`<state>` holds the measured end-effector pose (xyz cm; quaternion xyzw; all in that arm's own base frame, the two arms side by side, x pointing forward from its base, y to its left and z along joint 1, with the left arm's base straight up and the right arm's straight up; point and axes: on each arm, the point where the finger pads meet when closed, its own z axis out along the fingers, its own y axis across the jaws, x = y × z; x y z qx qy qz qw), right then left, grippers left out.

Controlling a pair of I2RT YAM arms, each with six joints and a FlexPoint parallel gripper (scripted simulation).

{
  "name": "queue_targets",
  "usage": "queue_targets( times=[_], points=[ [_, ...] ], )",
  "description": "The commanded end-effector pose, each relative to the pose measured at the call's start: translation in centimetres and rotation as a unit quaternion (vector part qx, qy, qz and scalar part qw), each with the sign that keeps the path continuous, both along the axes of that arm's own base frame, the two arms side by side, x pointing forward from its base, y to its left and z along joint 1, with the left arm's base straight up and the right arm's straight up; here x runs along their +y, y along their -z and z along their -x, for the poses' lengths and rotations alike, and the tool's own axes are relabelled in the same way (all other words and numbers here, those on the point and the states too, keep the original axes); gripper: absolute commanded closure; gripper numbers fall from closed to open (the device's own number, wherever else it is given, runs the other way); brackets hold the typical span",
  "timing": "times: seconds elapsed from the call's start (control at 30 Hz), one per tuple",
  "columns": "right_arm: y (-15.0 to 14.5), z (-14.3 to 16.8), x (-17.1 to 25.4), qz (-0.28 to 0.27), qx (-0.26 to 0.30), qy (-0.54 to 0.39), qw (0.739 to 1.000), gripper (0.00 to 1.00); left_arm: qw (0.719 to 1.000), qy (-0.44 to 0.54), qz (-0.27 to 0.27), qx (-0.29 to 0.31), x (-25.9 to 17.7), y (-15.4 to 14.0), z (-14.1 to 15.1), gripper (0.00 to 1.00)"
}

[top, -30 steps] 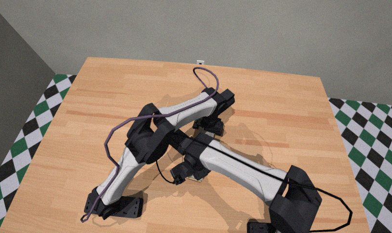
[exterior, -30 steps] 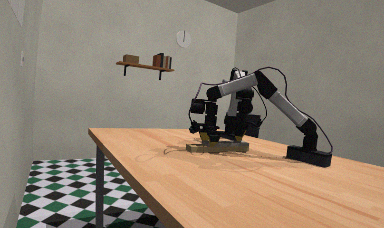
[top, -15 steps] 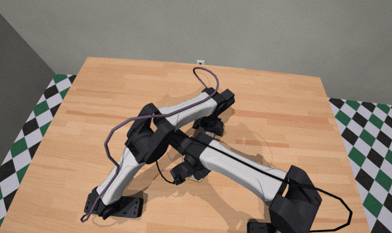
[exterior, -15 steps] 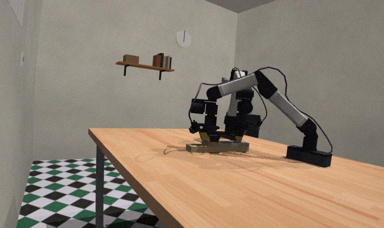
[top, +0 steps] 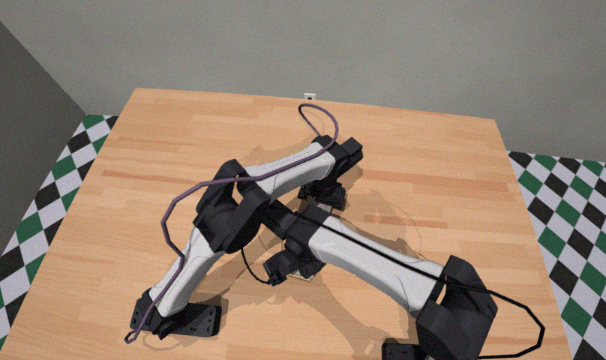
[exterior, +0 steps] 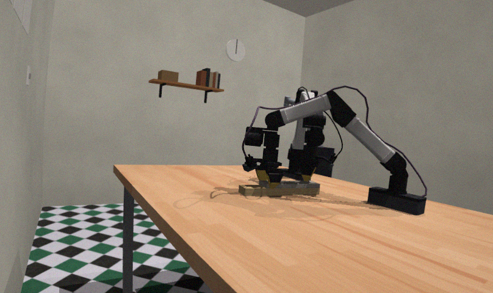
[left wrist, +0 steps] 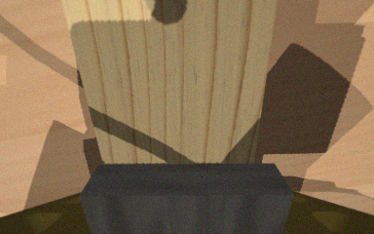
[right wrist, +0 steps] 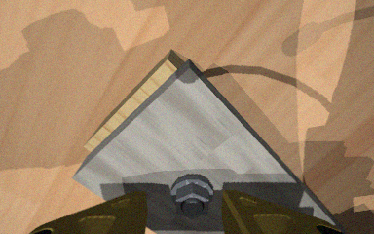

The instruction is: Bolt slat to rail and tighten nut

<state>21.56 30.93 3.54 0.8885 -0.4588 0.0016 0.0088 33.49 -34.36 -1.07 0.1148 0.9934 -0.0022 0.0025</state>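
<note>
While my left jaws (exterior: 269, 184) stand wide, they have the grey slat (top: 322, 206) (exterior: 285, 183) (left wrist: 186, 210) (right wrist: 174, 132) between them, the fingers against its two sides near one end. My right jaws (exterior: 302, 179) are partly open and hold nothing; the bolt (right wrist: 192, 208) and its dark nut (right wrist: 191, 188) sit in the gap between the fingers, with space on either side. The slat lies flat on top of the pale wooden rail (top: 302, 277) (exterior: 249, 190) (left wrist: 174, 88) (right wrist: 130, 107), which rests on the desk (top: 431, 156) (exterior: 314, 235) (left wrist: 9, 146) (right wrist: 38, 122). Past my left jaws the rail runs on bare beyond the slat's end; at the other end a strip of it peeks out beside the slat. The bolt comes up through the slat, and the nut is around it. How firmly the nut clamps the slat, I cannot tell.
</note>
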Motion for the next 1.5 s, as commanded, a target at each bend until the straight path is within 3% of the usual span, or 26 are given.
queue_targets(
  times=[0.0, 1.0, 1.47],
  points=[
    [-0.41, -0.28, 0.44, -0.015, -0.002, -0.001, 1.000, 0.64, 1.000, 0.002, 0.007, -0.007, -0.17, -0.69, -0.32, 0.33],
    [0.29, -0.29, 0.46, -0.015, -0.002, -0.001, 1.000, 0.64, 1.000, 0.002, 0.007, -0.007, -0.17, -0.69, -0.32, 0.33],
    [-0.27, -0.28, 0.32, -0.010, -0.006, 0.000, 1.000, 0.83, 1.000, 0.002, 0.007, -0.007, -0.17, -0.69, -0.32, 0.33]
  ],
)
